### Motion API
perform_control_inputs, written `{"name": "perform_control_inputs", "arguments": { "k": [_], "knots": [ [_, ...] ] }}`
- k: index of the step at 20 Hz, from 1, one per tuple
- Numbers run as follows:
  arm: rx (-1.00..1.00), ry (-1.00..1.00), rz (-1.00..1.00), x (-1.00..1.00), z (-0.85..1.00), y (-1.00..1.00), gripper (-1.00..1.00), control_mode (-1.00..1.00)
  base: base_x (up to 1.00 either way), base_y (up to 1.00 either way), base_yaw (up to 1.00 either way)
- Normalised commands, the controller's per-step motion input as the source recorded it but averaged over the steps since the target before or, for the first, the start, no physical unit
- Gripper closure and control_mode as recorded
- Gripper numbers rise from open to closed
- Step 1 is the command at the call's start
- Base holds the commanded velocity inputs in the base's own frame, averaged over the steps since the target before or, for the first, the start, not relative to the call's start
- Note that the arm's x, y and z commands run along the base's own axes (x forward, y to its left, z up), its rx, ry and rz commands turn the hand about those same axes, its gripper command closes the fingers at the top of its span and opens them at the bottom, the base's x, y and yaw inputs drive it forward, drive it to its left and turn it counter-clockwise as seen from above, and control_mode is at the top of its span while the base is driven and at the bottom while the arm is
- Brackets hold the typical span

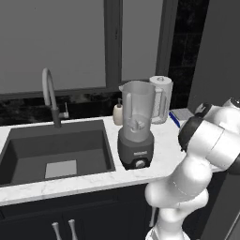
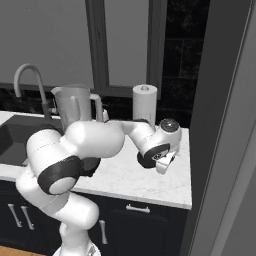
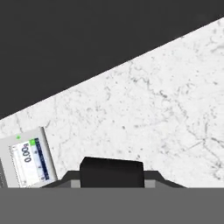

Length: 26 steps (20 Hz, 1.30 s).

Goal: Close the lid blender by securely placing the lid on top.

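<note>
The blender (image 1: 137, 126) (image 2: 74, 107), a clear jar on a dark grey base, stands on the white counter just right of the sink, and its mouth is uncovered. My gripper (image 2: 165, 161) hangs low over the counter to the blender's right, pointing down. In the hand view the gripper (image 3: 111, 178) is shut on a black block, the lid (image 3: 111, 168), seen edge-on between the fingers. The arm hides the blender's base in the right base view.
A small digital scale (image 3: 28, 162) (image 1: 180, 115) lies on the marble counter (image 3: 153, 113) near the gripper. A white paper towel roll (image 1: 161, 98) (image 2: 144, 102) and a cream soap bottle (image 1: 117, 114) stand behind the blender. Sink (image 1: 56, 150) and faucet (image 1: 49, 93) are at the left; a dark wall rises at the right.
</note>
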Motion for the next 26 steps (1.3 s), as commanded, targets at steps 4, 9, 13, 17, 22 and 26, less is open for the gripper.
{"name": "perform_control_inputs", "arguments": {
  "k": [4,9,13,17,22,26],
  "knots": [
    [0.00,-0.21,-0.03,-0.23,0.82,0.38,1.00,-1.00,0.00,0.00,0.00],
    [0.00,-0.19,0.00,-0.32,0.84,0.44,1.00,-1.00,0.00,0.00,0.00],
    [0.00,-0.23,0.00,-0.33,0.79,0.49,1.00,-1.00,0.00,0.00,0.00],
    [0.00,-0.26,0.00,-0.28,0.82,0.46,1.00,-1.00,0.00,0.00,0.00],
    [0.00,-0.28,0.00,-0.24,0.86,0.43,1.00,-1.00,0.00,0.00,0.00],
    [0.00,-0.19,0.00,-0.08,0.96,0.25,1.00,-1.00,0.00,0.00,0.00]
  ]
}}
